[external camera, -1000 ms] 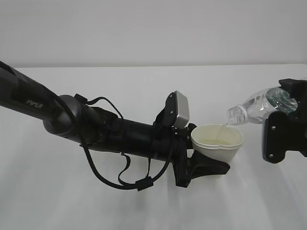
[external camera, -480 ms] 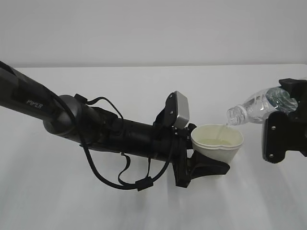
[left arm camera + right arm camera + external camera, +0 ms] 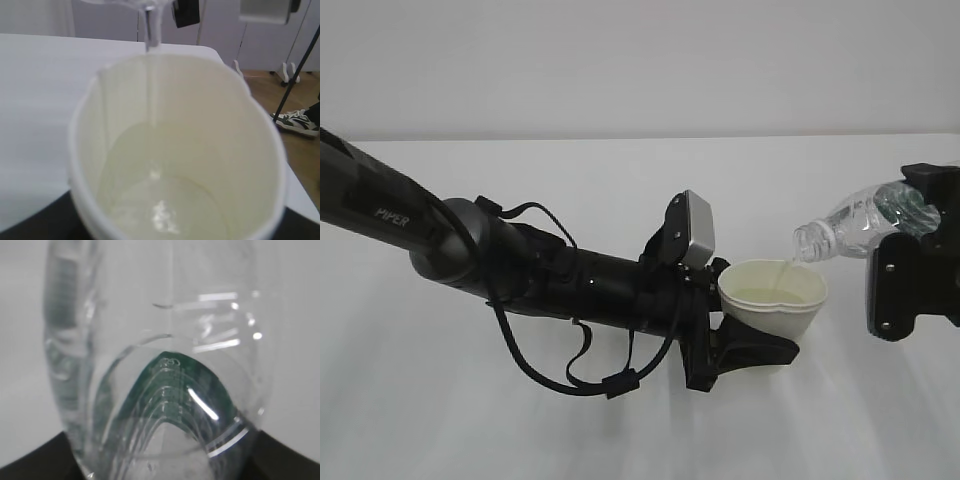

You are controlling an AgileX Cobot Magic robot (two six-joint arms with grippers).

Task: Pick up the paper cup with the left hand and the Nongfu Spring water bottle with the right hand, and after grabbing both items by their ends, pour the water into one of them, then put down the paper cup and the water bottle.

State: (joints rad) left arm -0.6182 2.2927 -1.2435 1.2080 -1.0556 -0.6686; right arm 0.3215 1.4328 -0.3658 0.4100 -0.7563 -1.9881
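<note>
My left gripper (image 3: pixel 772 330), on the black arm marked "PIPER", is shut on the white paper cup (image 3: pixel 775 300) and holds it upright just above the table. My right gripper (image 3: pixel 912 215) is shut on the base end of the Nongfu Spring water bottle (image 3: pixel 855 222). The bottle is tilted, with its open mouth over the cup's rim. A thin stream of water (image 3: pixel 152 65) falls into the cup (image 3: pixel 225 125), and the water already fills more than half of it. In the right wrist view the clear ribbed bottle (image 3: pixel 165 340) with its green label fills the frame.
The white table (image 3: pixel 620 180) spreads under both arms, with a plain wall behind. The left arm's cable loop (image 3: pixel 580 370) hangs low over the table. Past the table's far edge the left wrist view shows a wooden floor with shoes (image 3: pixel 297 122).
</note>
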